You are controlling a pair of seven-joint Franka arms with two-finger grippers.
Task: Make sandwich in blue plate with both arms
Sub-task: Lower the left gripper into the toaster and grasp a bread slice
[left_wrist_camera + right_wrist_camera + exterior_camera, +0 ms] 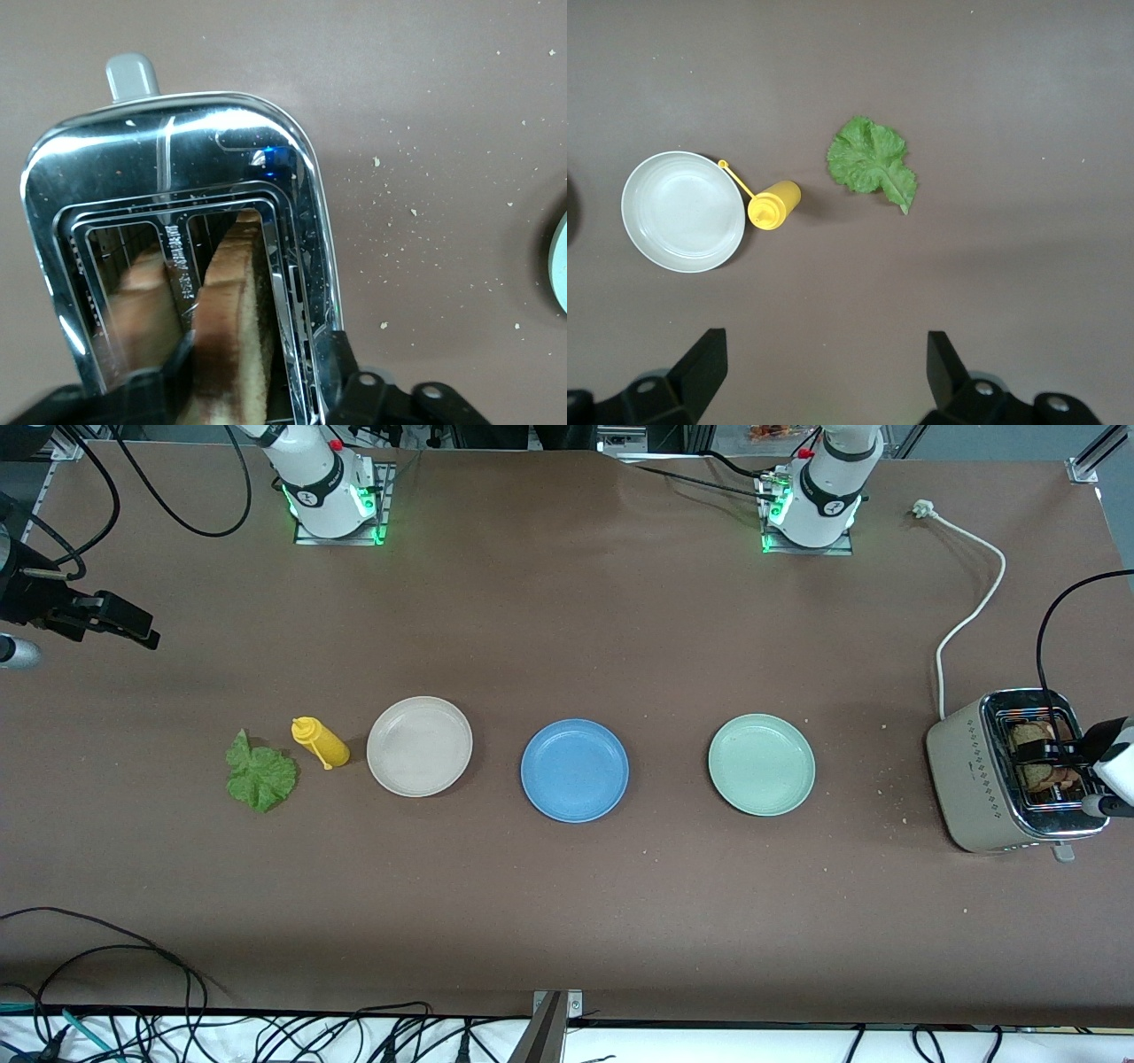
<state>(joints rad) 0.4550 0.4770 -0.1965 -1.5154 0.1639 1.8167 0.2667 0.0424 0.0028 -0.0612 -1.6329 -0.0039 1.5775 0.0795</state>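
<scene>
Bread slice point(232, 328) stands upright in the toaster point(974, 766), directly below the left gripper point(257, 390), whose fingers straddle its long edge without visibly clamping. Right gripper point(824, 376) hovers wide open, lettuce point(871, 162) ahead of it. Blue plate point(574, 770) sits empty between both.

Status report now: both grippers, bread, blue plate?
Left gripper down in beige toaster, fingers around one brown bread slice. Right gripper open above green lettuce leaf. Round blue plate bare.
</scene>
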